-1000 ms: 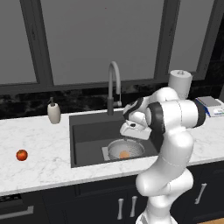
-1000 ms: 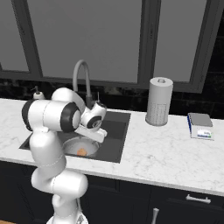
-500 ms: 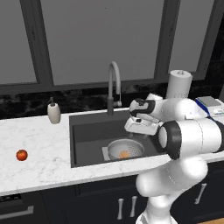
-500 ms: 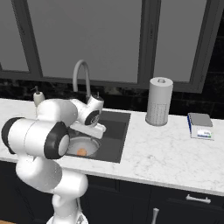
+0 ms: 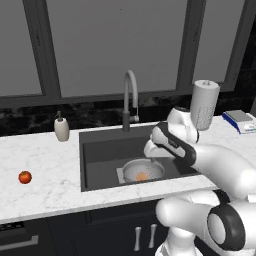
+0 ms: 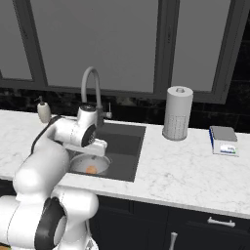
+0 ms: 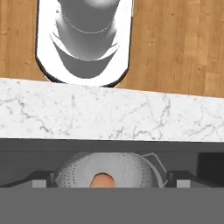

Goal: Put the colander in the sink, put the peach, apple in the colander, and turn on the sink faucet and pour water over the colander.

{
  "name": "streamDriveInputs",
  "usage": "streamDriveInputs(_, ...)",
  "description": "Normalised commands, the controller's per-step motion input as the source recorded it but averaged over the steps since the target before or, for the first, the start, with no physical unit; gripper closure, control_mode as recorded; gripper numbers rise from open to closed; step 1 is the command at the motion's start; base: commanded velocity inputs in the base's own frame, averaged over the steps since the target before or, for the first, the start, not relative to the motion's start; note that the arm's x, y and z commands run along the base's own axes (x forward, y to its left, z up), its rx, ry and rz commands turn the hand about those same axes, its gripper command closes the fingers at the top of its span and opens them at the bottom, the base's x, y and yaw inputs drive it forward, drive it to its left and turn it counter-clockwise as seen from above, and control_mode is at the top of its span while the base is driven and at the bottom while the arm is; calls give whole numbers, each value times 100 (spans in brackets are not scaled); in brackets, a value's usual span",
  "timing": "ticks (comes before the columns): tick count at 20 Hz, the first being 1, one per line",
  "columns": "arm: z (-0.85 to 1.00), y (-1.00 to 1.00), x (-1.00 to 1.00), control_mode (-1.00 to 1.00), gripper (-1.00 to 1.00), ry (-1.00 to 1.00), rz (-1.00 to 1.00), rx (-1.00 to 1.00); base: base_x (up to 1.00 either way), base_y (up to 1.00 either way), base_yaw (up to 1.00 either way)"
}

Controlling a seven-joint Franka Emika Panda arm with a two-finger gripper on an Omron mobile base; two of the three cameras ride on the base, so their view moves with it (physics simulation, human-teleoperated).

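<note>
Below gripper (image 5: 152,157), colander (image 5: 143,171) sits in sink (image 5: 100,160), peach (image 5: 142,176) inside it. Apple (image 5: 25,177) on counter (image 5: 40,165), well to gripper's left, seen from left base camera. Hand camera looks into colander past 2 spread fingertips (image 7: 40,179), nothing between. Arm bent low over basin, faucet (image 5: 129,97) behind.

A white marbled surface (image 5: 45,185) runs along a wall with a black glossy backsplash (image 5: 30,125). Above it stand tall grey window panes (image 5: 115,45) in dark frames. Dark cabinets (image 6: 195,224) with pale handles sit below. A paper towel roll (image 6: 177,113) stands upright on the surface, with a small scale (image 6: 224,140) to its right. The floor (image 7: 183,43) is light wood planks.
</note>
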Motion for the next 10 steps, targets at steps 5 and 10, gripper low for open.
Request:
streamDriveInputs(5, 50, 45, -67, -100, -100, -4, 0, -1, 0, 0, 0)
streamDriveInputs(10, 34, 84, -41, -100, -100, 0, 0, -11, 0, 0, 0)
